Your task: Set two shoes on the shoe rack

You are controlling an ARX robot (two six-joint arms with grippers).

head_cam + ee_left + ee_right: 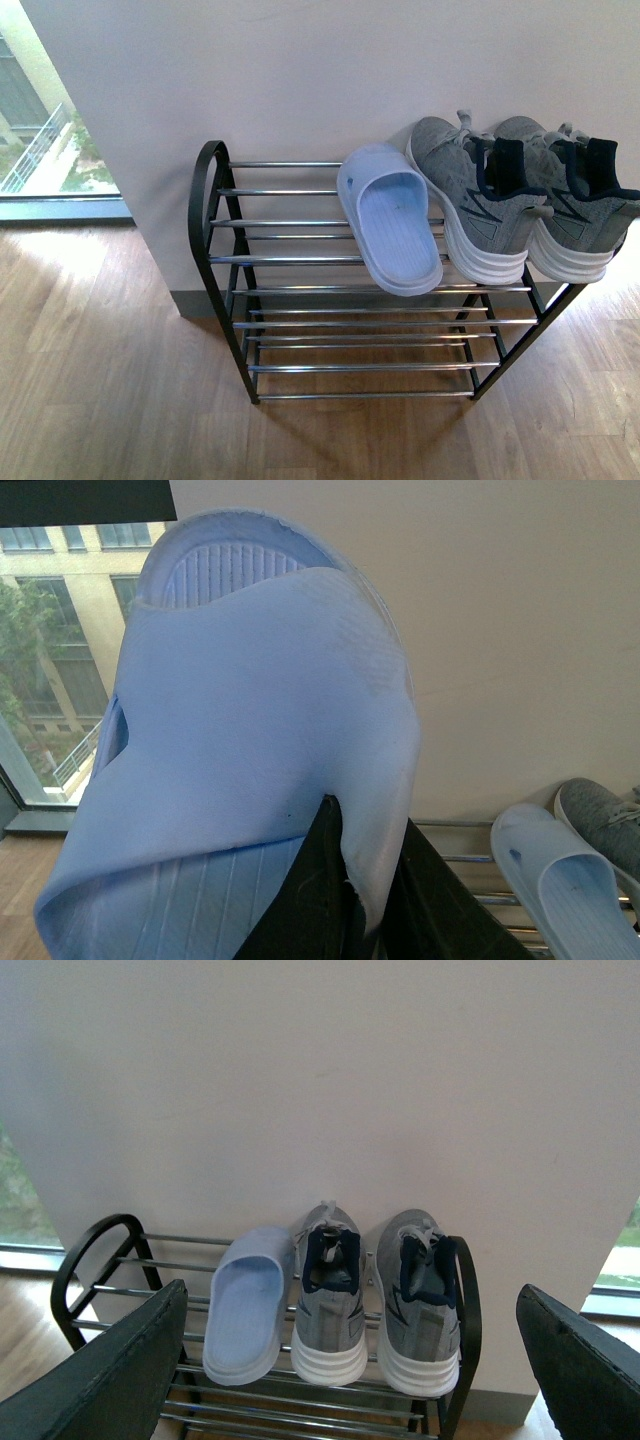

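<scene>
On the shoe rack (pixel 225 260), bare rods are seen left of the placed slide (pixel 388 220); the second slide (pixel 250 770) is pinched by the left gripper (pixel 365 900), the right gripper (pixel 350 1360) spread empty.

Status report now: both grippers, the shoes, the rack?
Left gripper shut on second slide, off rack. Right gripper open, empty. One slide, two sneakers on shoe rack top tier. Left part free.
</scene>
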